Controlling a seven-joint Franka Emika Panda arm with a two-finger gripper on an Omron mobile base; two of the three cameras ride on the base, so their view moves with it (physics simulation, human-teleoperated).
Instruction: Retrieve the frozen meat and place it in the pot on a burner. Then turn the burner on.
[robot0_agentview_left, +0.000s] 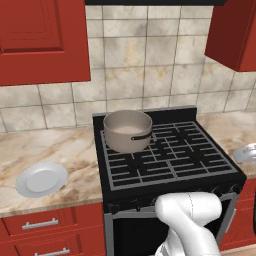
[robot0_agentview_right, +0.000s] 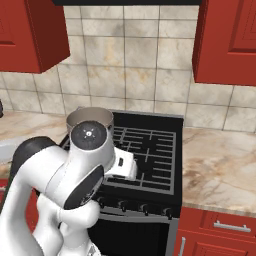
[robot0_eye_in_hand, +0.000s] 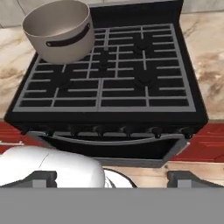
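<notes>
My claw (robot0_eye_in_hand: 112, 177) is spread fully wide, holding nothing. Risk: I can't spot any frozen meat, so going for the knobs (robot0_eye_in_hand: 127, 130) now would light a burner under an empty pot (robot0_eye_in_hand: 59, 28). The pot sits on the back-left burner (robot0_eye_in_hand: 61, 54), well ahead and left of my claw, apart from it.

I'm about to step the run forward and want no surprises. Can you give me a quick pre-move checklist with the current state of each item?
1. Pot sits on the back left burner of the stove: ok.
2. Pot upright, nothing visible inside: ok.
3. End effector open and holding nothing: ok.
4. Frozen meat located: not ok.
5. Knobs along the stove front reachable: ok.
6. Burner off: ok.
</notes>
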